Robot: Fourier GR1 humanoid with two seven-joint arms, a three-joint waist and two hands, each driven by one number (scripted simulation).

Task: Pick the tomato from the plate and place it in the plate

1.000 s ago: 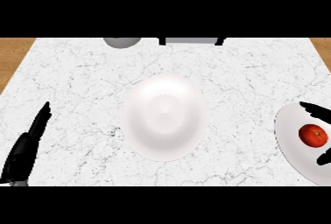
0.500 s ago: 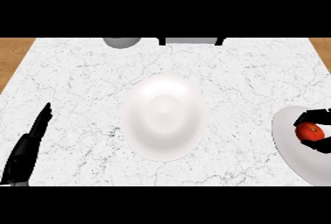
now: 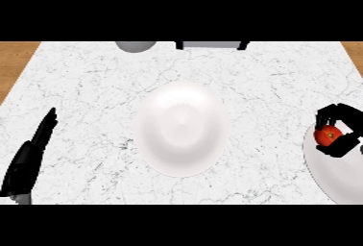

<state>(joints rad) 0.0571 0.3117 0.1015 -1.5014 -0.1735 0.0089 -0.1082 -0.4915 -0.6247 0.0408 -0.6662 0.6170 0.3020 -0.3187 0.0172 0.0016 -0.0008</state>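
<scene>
Head view: one centre plate (image 3: 181, 158), one right plate (image 3: 340, 178), one tomato (image 3: 327, 136) clasped by curled right hand (image 3: 346, 142), left hand (image 3: 28, 158) straight-fingered.

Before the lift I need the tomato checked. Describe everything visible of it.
The tomato is small, round and glossy red. It shows at the upper left rim of the white plate at the view's right, with the right hand curled round it, black fingers hiding its sides. Whether it touches the plate cannot be told.

Side plate (image 3: 339, 175) partly beyond the edge
</scene>
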